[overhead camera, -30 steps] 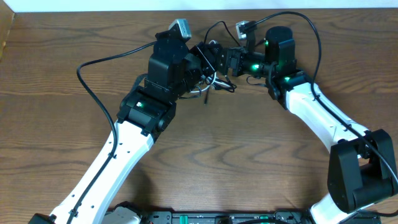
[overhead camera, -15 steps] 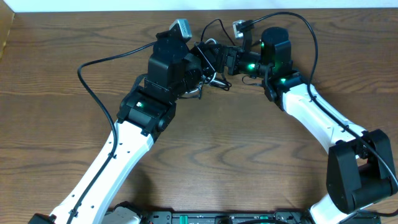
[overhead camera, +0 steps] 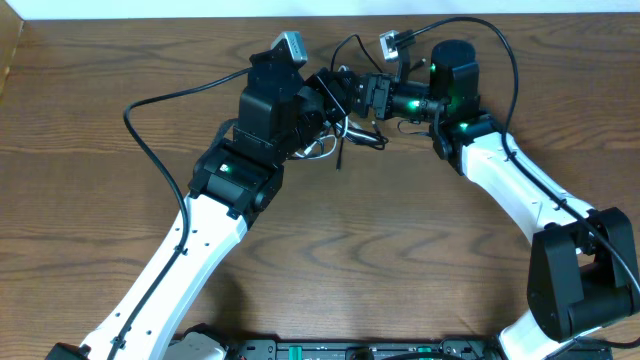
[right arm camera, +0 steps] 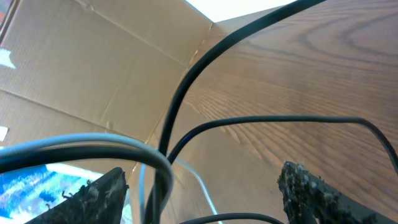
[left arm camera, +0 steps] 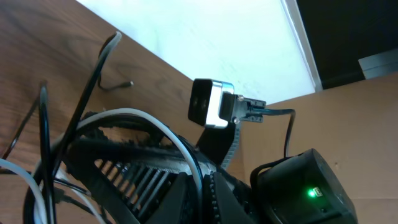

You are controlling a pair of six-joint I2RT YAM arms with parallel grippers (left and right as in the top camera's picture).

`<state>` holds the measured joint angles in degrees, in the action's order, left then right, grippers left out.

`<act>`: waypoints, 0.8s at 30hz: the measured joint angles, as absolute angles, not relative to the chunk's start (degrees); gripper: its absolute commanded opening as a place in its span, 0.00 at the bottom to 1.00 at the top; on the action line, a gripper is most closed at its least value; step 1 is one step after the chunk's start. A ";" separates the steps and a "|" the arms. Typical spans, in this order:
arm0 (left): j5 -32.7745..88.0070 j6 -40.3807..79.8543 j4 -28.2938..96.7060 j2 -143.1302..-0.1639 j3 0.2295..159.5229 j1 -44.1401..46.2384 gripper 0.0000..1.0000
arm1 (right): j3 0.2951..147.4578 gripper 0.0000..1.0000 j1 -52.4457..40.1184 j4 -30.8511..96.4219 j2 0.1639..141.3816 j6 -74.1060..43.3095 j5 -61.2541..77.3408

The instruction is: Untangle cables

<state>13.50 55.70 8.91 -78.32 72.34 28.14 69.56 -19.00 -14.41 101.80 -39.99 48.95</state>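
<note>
The cables [overhead camera: 338,135] sit as one small knot at the far middle of the tabletop [overhead camera: 400,230], caught between the two arms. From the left wrist a white cord [left arm camera: 155,124] arches over a black cord [left arm camera: 81,106], both loops hard against the lens. One loose black end hangs down from the knot toward the wood, so the bundle looks raised, not lying flat.

The left end effector [overhead camera: 322,118] is fully closed. The cords rise from where its fingers sit, so I judge it pins the bundle as an anchor, though the pinch itself is hidden.

The right end effector [right arm camera: 205,186] stands wide apart. Black and pale strands cross the gap between its rough fingers [right arm camera: 311,193], but nothing is clamped. It seems placed there to take one strand and draw it away from the anchored side.

The tabletop is dark brown wood with strong grain and carries nothing else near the knot. Plain cardboard [right arm camera: 81,68] stands at one edge, and a bright white surface runs along the far side.
</note>
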 measured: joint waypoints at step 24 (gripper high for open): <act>12.19 53.08 8.51 -69.06 70.37 25.02 0.07 | 69.89 0.75 -16.53 14.15 101.84 -38.50 23.83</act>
<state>12.19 53.08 8.51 -69.06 70.37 25.02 69.89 -16.53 14.15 101.84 -38.50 23.83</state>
